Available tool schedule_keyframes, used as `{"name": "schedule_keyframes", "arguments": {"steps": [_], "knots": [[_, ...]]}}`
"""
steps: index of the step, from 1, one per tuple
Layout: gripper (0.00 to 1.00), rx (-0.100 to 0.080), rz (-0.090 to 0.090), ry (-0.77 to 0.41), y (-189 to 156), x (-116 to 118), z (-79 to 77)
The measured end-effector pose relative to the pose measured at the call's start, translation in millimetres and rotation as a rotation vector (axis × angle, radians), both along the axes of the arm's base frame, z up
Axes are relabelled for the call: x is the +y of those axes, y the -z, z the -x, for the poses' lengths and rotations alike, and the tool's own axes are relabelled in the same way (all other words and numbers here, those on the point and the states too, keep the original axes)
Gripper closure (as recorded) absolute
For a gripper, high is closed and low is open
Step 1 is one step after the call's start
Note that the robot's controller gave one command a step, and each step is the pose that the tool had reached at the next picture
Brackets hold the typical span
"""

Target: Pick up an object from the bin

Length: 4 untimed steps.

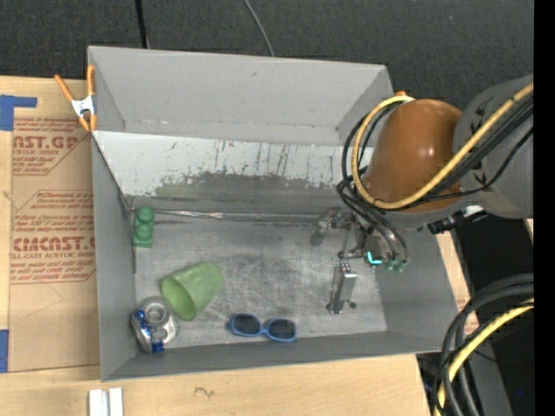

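Hovering over bare floor at the right of the grey metal bin (243, 102), the two-finger claw (343, 289) carried nothing visible (its opening could not be told). The blue plastic sunglasses (262, 327) lay nearest, by the front wall. It seemed to be the approach step; the next move called for shifting left, then descending.

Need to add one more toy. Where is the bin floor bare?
The middle of the floor is bare, from the green cup across to the hand and back to the rear wall. Crowded: the left side with cup, can and green block; blue sunglasses lie along the front.
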<state>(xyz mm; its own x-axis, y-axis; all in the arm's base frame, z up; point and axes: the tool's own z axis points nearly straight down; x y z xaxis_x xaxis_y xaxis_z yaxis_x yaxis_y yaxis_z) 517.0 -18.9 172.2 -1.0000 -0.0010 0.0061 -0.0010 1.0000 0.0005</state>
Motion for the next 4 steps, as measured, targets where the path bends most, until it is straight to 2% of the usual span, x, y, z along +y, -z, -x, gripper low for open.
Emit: {"name": "schedule_keyframes", "arguments": {"steps": [1,2,3,4], "knots": [[0.00,-0.028,0.000,-0.297,98,98,27.4],[1.00,-0.015,-0.002,-0.292,101,97,31.6],[1.00,-0.014,0.000,-0.663,-25,79,9.1],[1.00,-0.016,-0.003,-0.947,-141,148,15.7]]}}
